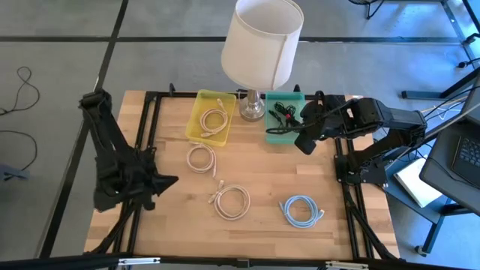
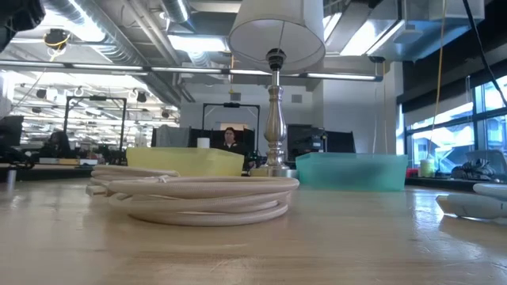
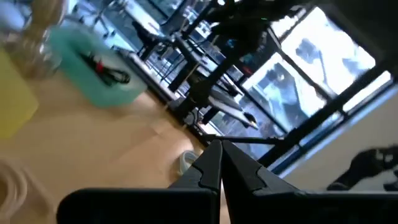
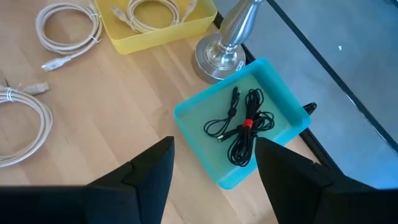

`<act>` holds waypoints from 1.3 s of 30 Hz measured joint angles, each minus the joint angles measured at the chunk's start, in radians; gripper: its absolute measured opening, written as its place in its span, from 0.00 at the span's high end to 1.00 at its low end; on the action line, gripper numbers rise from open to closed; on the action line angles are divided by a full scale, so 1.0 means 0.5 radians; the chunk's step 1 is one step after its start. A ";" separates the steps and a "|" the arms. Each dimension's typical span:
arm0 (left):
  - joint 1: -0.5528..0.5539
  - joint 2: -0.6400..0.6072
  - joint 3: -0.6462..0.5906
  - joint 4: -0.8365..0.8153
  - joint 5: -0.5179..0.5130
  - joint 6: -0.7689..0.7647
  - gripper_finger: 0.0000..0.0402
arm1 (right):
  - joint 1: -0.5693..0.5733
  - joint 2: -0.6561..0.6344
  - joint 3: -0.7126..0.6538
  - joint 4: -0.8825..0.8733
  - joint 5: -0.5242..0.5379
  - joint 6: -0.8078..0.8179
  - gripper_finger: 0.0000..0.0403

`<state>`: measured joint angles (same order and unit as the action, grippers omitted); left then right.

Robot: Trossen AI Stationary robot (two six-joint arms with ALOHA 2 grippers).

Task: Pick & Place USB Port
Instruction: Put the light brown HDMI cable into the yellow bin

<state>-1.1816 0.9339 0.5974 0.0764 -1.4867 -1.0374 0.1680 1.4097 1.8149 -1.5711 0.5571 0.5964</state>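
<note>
hovering open and empty over the teal plastic bin [image 4: 273, 127], the right tool [image 4: 214, 163] is well above the bundled black cable [image 4: 241, 127] and the silver lamp base [image 4: 217, 59] nearby.

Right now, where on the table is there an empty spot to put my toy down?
Bare wood lies between the white coiled cable and the left gripper, and right of the light blue coiled cable. It is crowded at the back, where the yellow plastic bin, the silver lamp base and the teal plastic bin stand, the teal one under the open right gripper.
</note>
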 joint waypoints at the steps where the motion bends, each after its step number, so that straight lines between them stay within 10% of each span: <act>1: 0.013 -0.011 -0.066 -0.007 0.010 -0.122 1.00 | 0.000 0.000 0.000 0.000 -0.002 0.000 0.43; 6: 0.207 -0.105 -0.292 -0.225 0.422 -0.429 1.00 | 0.000 0.000 0.000 0.001 -0.014 -0.012 0.43; 15: 0.864 -0.270 -0.188 -1.358 1.988 -0.468 1.00 | 0.000 0.000 0.000 0.000 -0.005 -0.005 0.43; 29: 1.839 -0.067 -0.046 -1.708 2.805 1.387 1.00 | 0.000 0.003 0.000 0.016 0.053 0.068 0.43; 39: 2.132 0.260 -0.047 -1.684 3.049 1.544 1.00 | 0.000 0.003 0.001 0.016 0.056 0.105 0.43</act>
<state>-0.1155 1.0638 0.5740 -0.7657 0.0381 -0.2655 0.1679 1.4113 1.8153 -1.5632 0.5850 0.6488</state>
